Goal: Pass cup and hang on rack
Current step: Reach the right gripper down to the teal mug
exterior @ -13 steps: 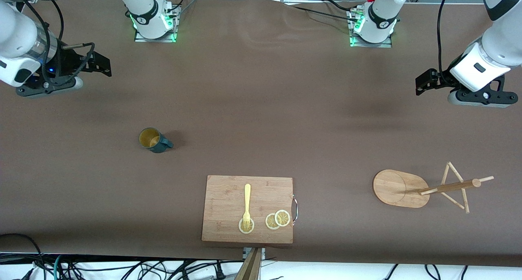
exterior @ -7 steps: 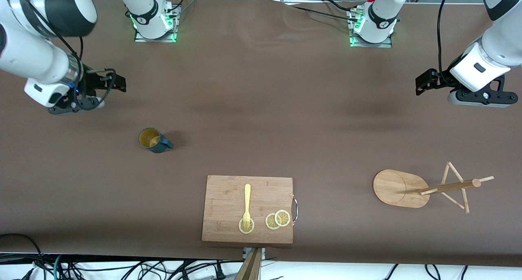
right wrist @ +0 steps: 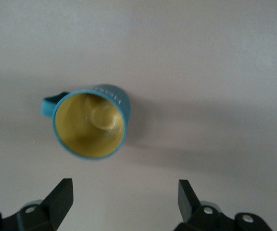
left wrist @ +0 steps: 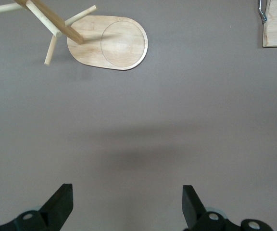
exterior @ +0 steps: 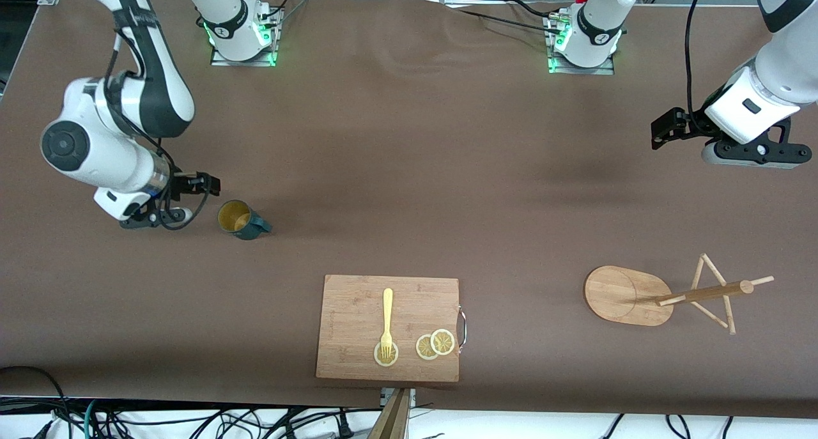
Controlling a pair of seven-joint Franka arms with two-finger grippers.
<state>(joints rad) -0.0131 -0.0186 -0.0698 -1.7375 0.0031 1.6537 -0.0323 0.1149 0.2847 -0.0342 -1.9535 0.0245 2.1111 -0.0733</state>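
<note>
Our right gripper hangs low with its fingers spread wide and empty, just beside the cup, which stands upright on the table toward the right arm's end. In the right wrist view the cup sits ahead of the open fingers, not yet between them. We judge this the approach to the pick; next we need to centre the fingers over the cup wall and descend. Our left gripper waits, open and empty, over bare table near the rack.

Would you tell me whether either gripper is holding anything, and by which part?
Nothing is held: the right gripper is open beside the cup; the left gripper waits open.
</note>
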